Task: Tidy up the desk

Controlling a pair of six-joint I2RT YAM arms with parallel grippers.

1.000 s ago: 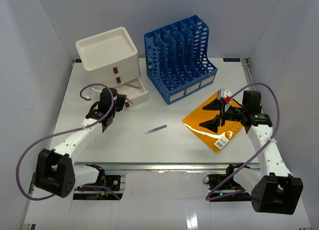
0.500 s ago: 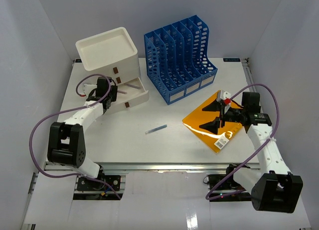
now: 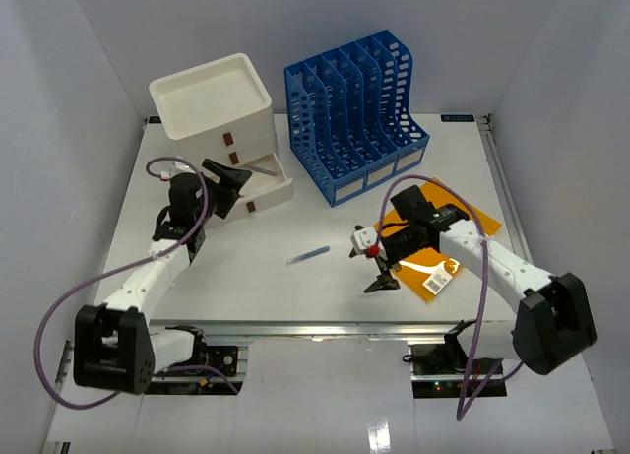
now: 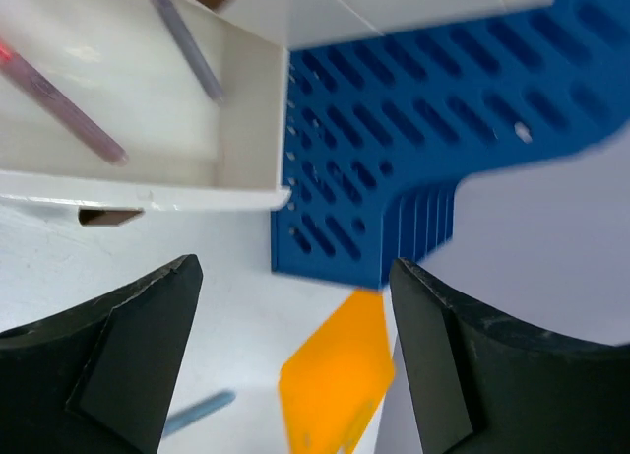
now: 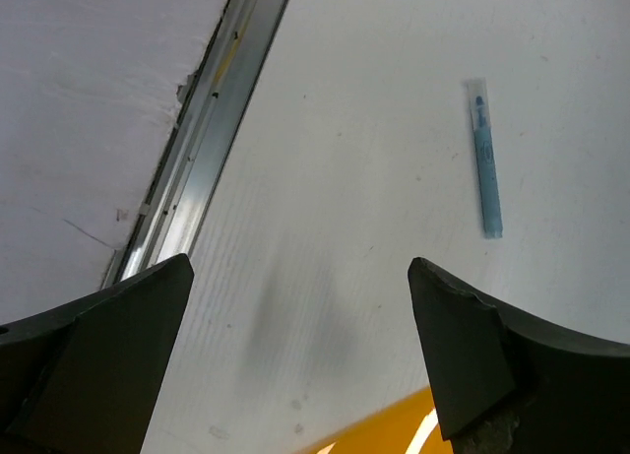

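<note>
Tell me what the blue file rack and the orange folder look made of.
Blue file rack: likely rigid moulded plastic, matte; uniform colour, slotted walls. Orange folder: probably thin glossy plastic sheet, given the glare; coated card is possible.

On my counter [image 3: 246,287] the drawer box [image 3: 221,119] stands far left, with the file rack [image 3: 356,99] just to its right. Two pens [image 4: 64,104] lie in the box's pulled-out bottom drawer [image 3: 268,186]. A loose pen [image 3: 307,255] lies mid-counter, and the folder [image 3: 418,275] lies right of it, under my right arm.
</note>
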